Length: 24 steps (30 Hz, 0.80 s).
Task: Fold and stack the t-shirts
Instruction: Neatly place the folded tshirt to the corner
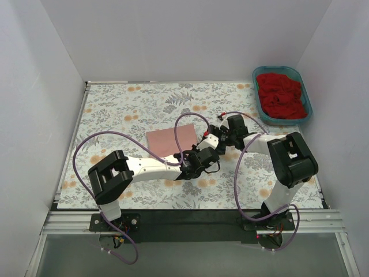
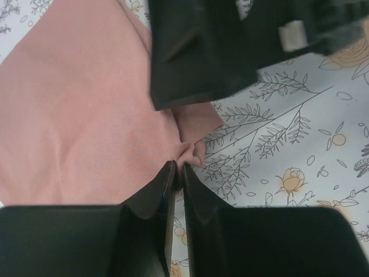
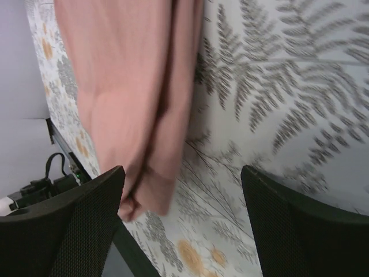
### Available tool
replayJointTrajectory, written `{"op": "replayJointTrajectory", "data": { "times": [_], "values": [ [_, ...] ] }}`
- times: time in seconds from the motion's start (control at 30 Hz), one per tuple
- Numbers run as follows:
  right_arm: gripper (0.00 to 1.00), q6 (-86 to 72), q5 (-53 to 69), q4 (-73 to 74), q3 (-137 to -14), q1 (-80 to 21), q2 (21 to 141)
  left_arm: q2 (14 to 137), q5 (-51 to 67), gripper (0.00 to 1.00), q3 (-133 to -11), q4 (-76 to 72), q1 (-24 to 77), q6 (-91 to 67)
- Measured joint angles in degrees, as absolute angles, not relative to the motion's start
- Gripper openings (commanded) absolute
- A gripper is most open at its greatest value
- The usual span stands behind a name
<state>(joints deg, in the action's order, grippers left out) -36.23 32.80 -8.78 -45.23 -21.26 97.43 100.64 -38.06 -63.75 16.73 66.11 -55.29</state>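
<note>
The salmon-pink t-shirt [image 1: 170, 140] lies folded into a rectangle on the floral cloth at mid-table. My left gripper [image 1: 194, 156] is at its near right corner, shut on a small pinch of the pink cloth [image 2: 190, 154] between its fingertips [image 2: 180, 168]. My right gripper [image 1: 205, 138] hovers just right of the shirt's right edge, open. Between its wide-spread fingers [image 3: 69, 219] I see bare floral cloth and the pink shirt's folded edge [image 3: 167, 115]. The bright red t-shirt [image 1: 281, 95] lies crumpled in the teal tub.
The teal oval tub [image 1: 306, 98] stands at the back right corner. The grey-and-orange floral cloth [image 1: 132, 104] covers the table. White walls close in the sides and back. Purple cables [image 1: 104, 138] loop over both arms. The right gripper's body [image 2: 230, 46] hangs close above the left fingers.
</note>
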Motion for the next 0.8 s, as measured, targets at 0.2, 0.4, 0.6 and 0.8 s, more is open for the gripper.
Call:
{"op": "replayJointTrajectory", "data": {
  "times": [0.2,0.4,0.6,0.8],
  "values": [
    [0.78,-40.4,33.5,-12.7,-52.4,-27.2,105.2,100.6,-37.4,0.06,-62.7,16.5,66.1,-56.7],
    [0.58,-41.8,33.9,-13.6,-54.5,-31.9,108.2,100.5,-37.4,0.08,-62.0,15.7,66.1,-57.9],
    [0.12,-40.0,33.5,-13.2,-54.6,-33.5,108.8,100.3,-36.2,0.17,-61.7,15.4,66.1,-59.0],
    [0.01,-34.3,30.7,-7.3,-55.7,-33.5,108.2,98.4,-34.8,0.38,-61.7,15.1,66.1,-61.4]
  ]
}}
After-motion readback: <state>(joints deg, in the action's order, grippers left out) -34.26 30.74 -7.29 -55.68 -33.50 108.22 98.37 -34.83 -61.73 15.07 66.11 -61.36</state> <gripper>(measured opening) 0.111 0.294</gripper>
